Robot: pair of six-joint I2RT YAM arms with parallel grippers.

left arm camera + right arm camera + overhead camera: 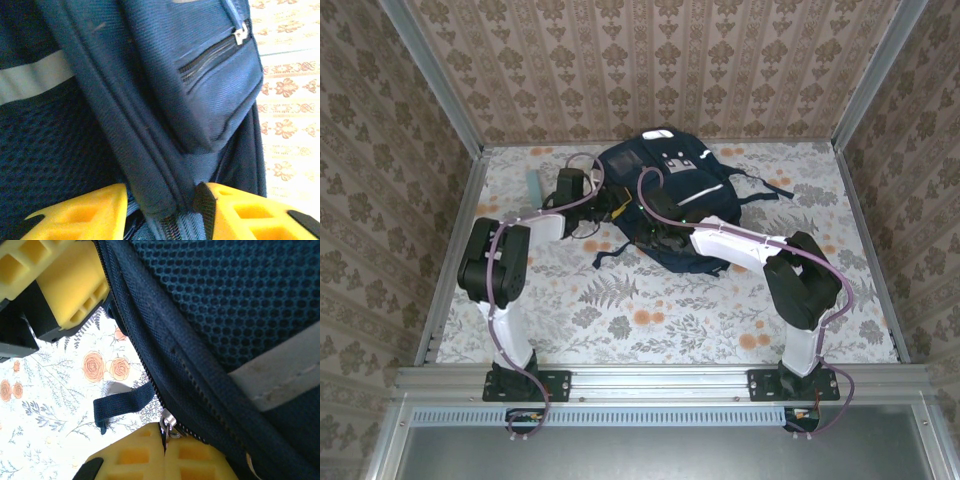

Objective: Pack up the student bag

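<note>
The student bag [670, 190], navy with white reflective stripes, lies at the back middle of the table. My left gripper [608, 207] is at the bag's left side. In the left wrist view its yellow fingers [235, 212] are shut on a thick folded seam of the bag [150, 165] beside a zip; the left gripper [160, 202] holds that fold. My right gripper [655, 228] is at the bag's near left edge. In the right wrist view the right gripper [164, 445] is shut on the metal zipper pull [169, 424] of the bag's main zip [150, 365].
A short navy strap loop [122, 404] lies on the floral tablecloth beside the zip. A pale blue flat object [533, 183] lies at the back left. Dark straps [765, 187] trail from the bag's right side. Patterned walls enclose the table on three sides.
</note>
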